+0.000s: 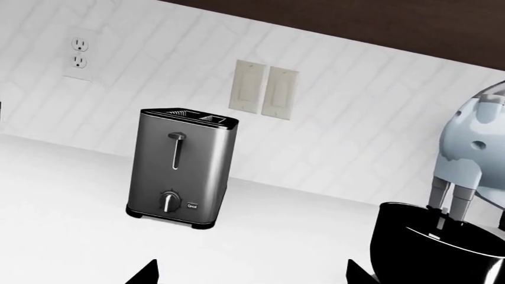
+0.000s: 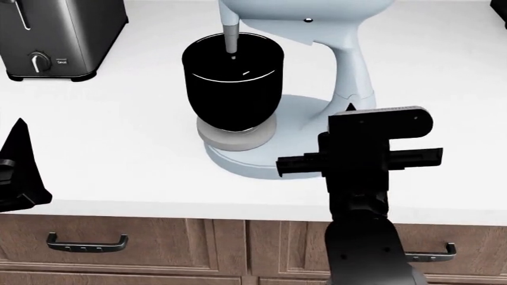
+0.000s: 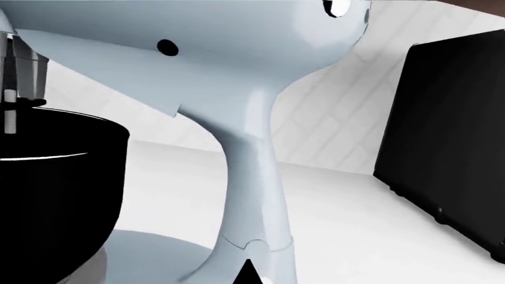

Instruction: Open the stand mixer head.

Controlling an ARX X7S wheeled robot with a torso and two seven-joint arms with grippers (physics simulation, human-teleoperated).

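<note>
Fingertips of the right gripper [image 2: 349,108] are sitting just in front of the mixer's neck [image 2: 351,65], near the counter's front edge; whether they are apart or together cannot be told. Beyond them, the stand mixer head [image 2: 305,15] is hanging over the black bowl [image 2: 232,80], its beater shaft [image 2: 231,37] dipping inside, toward the counter's back edge. At the front left edge, the left gripper [image 2: 20,169] is showing one dark tip, its spread unclear. A toaster [image 2: 59,32] is occupying the back left corner.
</note>
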